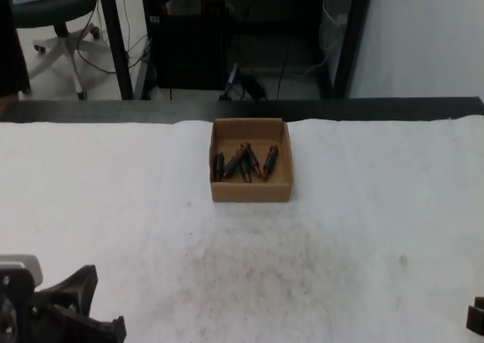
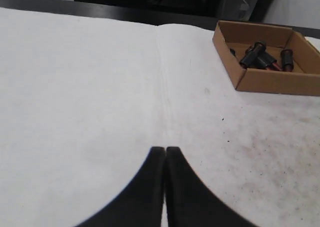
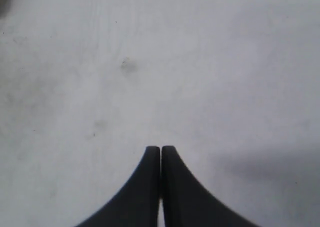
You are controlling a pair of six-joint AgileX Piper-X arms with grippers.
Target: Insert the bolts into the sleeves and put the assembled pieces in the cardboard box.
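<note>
A small cardboard box (image 1: 250, 191) stands at the middle of the white-covered bench, toward the far side. Several dark assembled bolt-and-sleeve pieces (image 1: 243, 162) lie inside it, heaped loosely. The left wrist view shows the same box (image 2: 272, 80) with the pieces (image 2: 260, 57) in it, well ahead of my left gripper (image 2: 165, 150). That gripper is shut with nothing between its fingers, low over the cloth at the near left. My right gripper (image 3: 160, 149) is also shut and empty, above bare stained cloth at the near right.
The white cloth (image 1: 363, 230) covers the bench, with a dirty patch in front of the box. A dark strip (image 1: 242, 109) runs along the far edge. An office chair (image 1: 64, 26) and dark equipment frames stand behind the bench. Part of the left arm (image 1: 53, 309) shows at the near left corner.
</note>
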